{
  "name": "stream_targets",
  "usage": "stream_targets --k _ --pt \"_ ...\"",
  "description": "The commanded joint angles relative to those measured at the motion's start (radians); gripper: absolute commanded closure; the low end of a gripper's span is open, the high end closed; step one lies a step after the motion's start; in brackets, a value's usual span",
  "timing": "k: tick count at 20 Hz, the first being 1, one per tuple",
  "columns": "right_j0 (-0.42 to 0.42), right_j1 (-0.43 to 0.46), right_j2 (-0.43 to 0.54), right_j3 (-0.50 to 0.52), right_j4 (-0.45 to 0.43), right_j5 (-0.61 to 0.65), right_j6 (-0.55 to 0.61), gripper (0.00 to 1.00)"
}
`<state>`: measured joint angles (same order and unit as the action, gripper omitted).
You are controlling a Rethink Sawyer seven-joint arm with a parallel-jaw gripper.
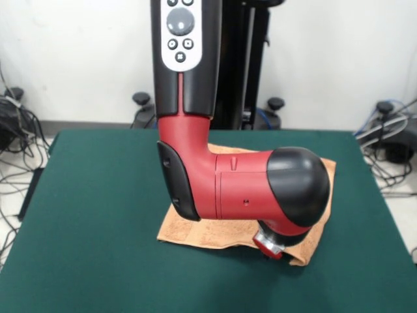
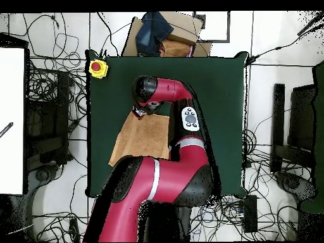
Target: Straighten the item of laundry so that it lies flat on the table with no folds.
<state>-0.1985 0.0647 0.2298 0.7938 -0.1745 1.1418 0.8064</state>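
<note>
You've got the gripper (image 1: 270,246) low over the towel's (image 1: 221,231) near corner, probably going for the rumpled hem there. Can't tell whether it's spread or pinching; the wrist hides it. Towel sits mid-table (image 1: 98,215), mostly flat, one edge bunched under the arm (image 1: 241,189). Yellow stop button (image 2: 97,68) sits at a table corner.

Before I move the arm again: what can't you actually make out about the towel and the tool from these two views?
- Tool: front view shows only a red and silver end under the arm's black elbow; open or shut cannot be told. Overhead, it is too small.
- Towel: front view, the arm covers its middle and part of its far edge, so folds there are unseen.
- Towel's edge nearest the robot: overhead, the arm's red body hides it.
- Table: front view, near edge cut off by the frame.
</note>
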Motion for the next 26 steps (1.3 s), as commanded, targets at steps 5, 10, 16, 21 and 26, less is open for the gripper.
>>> stream_targets --k 5,10,16,21,26 --pt "0.015 0.008 -0.009 0.097 0.029 0.04 0.248 0.0" --pt "0.013 0.021 -0.007 0.095 0.023 0.016 0.243 0.0" --pt "0.013 0.046 -0.005 0.075 0.017 -0.011 0.241 0.0" --pt "0.006 0.045 -0.005 0.085 0.01 -0.053 0.236 0.0" --pt "0.005 0.033 -0.009 0.1 0.006 -0.06 0.235 0.0"
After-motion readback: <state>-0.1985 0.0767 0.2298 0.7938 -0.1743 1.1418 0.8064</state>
